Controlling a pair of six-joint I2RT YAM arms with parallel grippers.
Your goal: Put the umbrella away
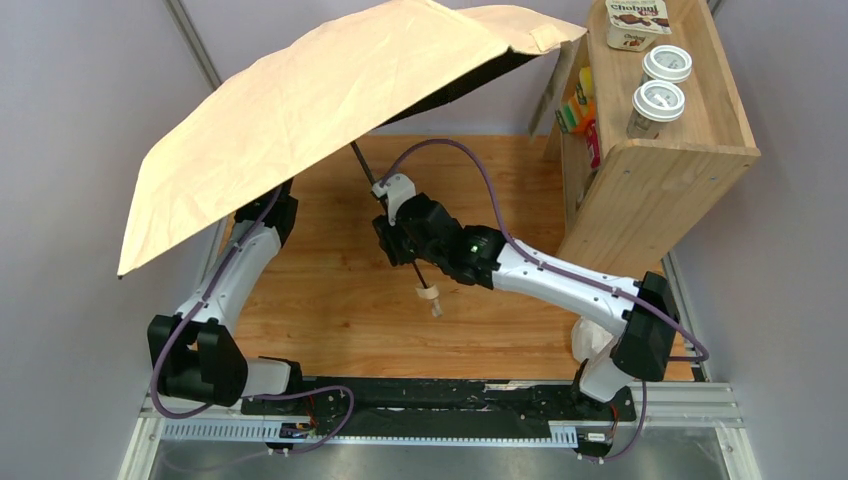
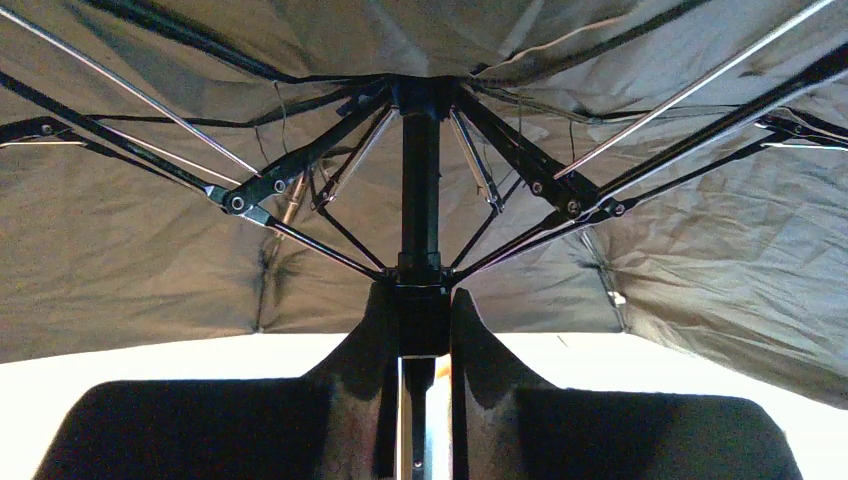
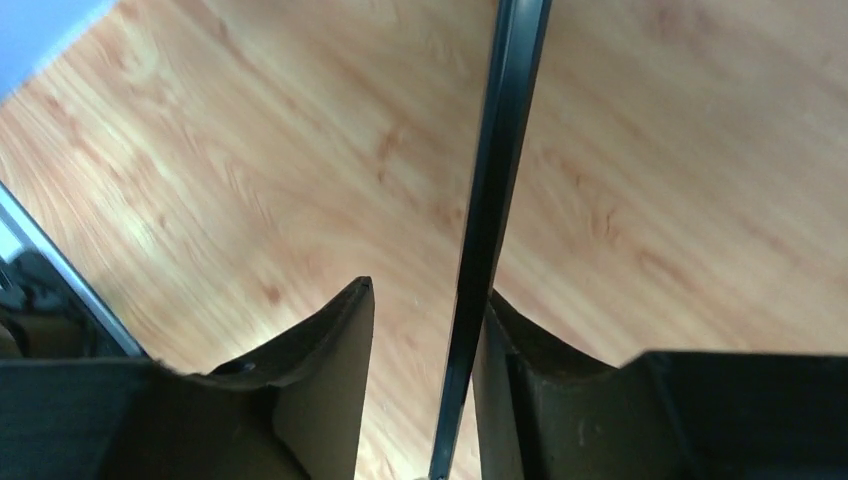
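The umbrella (image 1: 330, 90) is spread open, its beige canopy tilted over the left half of the table. Its dark shaft (image 1: 365, 165) slants down to a small pale knob handle (image 1: 430, 297). My left gripper (image 2: 420, 300) is under the canopy, out of sight in the top view. It is shut on the black runner of the shaft (image 2: 421, 190), just below the ribs. My right gripper (image 1: 393, 238) is lower on the shaft, and its jaws stand open. In the right wrist view the shaft (image 3: 495, 180) leans on the right finger (image 3: 520, 340). A gap separates it from the left finger.
A wooden shelf unit (image 1: 660, 170) stands at the back right, with a yogurt tub (image 1: 637, 18) and two lidded jars (image 1: 658, 100) on top and colourful items inside. The wooden table (image 1: 330, 300) lies below the umbrella. Grey walls close in on both sides.
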